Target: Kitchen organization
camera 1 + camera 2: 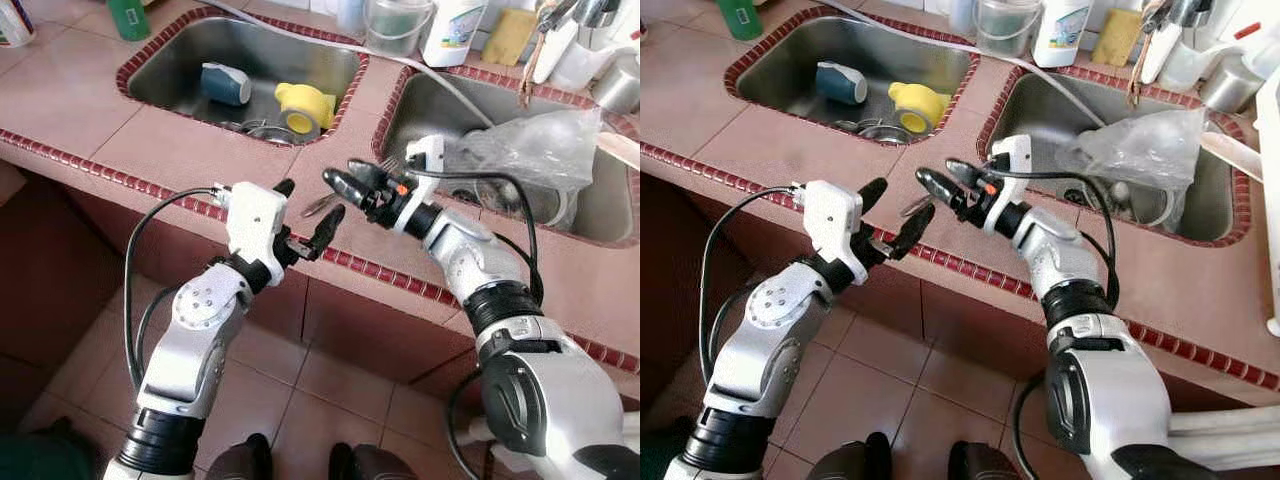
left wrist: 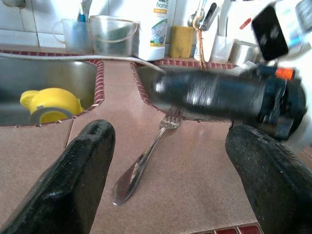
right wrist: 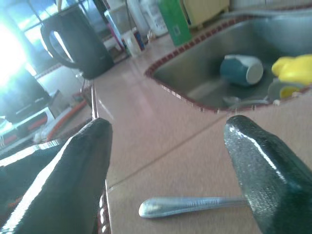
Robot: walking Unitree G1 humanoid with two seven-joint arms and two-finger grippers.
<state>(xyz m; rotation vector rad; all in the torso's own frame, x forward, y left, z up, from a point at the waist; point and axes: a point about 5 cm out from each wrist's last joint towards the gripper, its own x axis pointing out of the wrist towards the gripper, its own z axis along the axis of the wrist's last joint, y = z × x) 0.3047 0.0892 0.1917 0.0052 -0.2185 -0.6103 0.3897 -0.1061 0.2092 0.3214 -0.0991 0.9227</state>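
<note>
Lying flat between both spread grippers, left [image 1: 310,215] and right [image 1: 347,178], the thin, slippery silver metal fork [image 2: 146,156] needs pinching mid-handle

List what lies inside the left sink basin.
Inside the left sink lie a blue cup on its side and a yellow cup. Metal items sit near the drain; the sink's front wall covers part of them.
</note>
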